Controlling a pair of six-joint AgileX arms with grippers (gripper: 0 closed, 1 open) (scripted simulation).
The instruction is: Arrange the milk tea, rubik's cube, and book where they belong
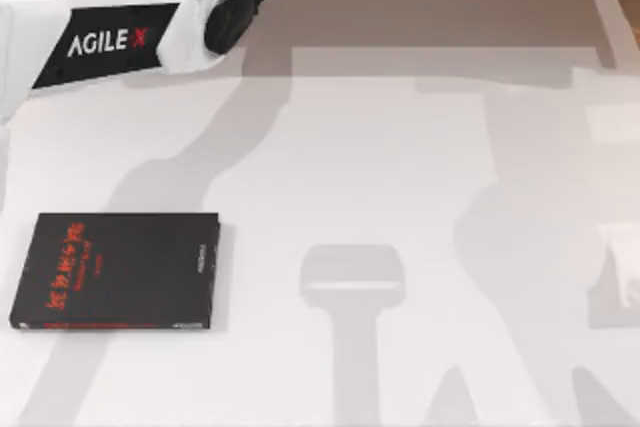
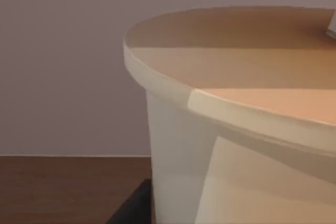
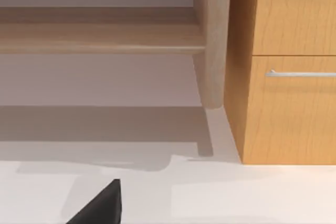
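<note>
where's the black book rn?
The black book with red characters lies flat at the top view's lower left on the white table, below the left arm.

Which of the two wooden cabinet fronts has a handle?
The lower front, with a silver bar handle near its top edge; the upper front is plain wood.

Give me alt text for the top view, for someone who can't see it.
A black book with red characters lies flat near the left edge of a white table. The left arm, white and marked AgileX, reaches in across the upper left corner, and soft grey shadows fall over the table.
</note>
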